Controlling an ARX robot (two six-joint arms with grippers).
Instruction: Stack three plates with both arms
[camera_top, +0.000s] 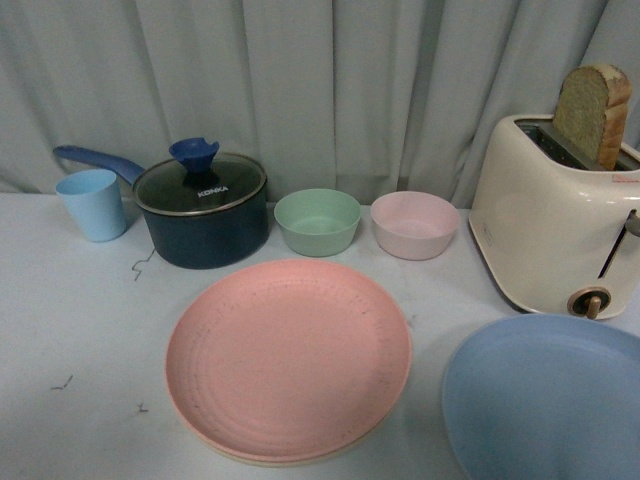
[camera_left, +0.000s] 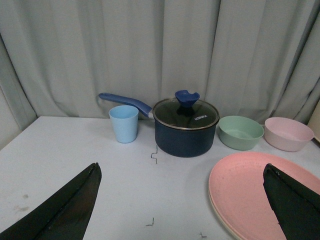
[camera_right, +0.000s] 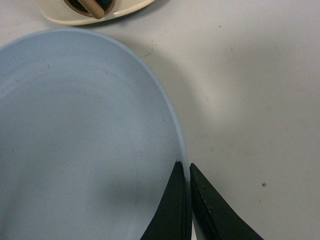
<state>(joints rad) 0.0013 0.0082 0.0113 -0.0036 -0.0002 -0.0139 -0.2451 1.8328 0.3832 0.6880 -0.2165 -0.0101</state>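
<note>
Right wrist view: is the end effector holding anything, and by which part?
Right end effector pinches the light blue round matte plate at its rim. Left end effector is open, holding nothing.

White table (camera_top: 60, 330), seen from the near edge: a light blue cup (camera_top: 92, 204), dark blue lidded saucepan (camera_top: 205, 225), green bowl (camera_top: 317, 221) and pink bowl (camera_top: 414, 224) line the far edge. A cream toaster (camera_top: 545, 230) stands by the right edge. A pink plate (camera_top: 262, 462) sits mid-table near the front, and a light blue plate (camera_top: 545, 400) is at the near right corner.
</note>
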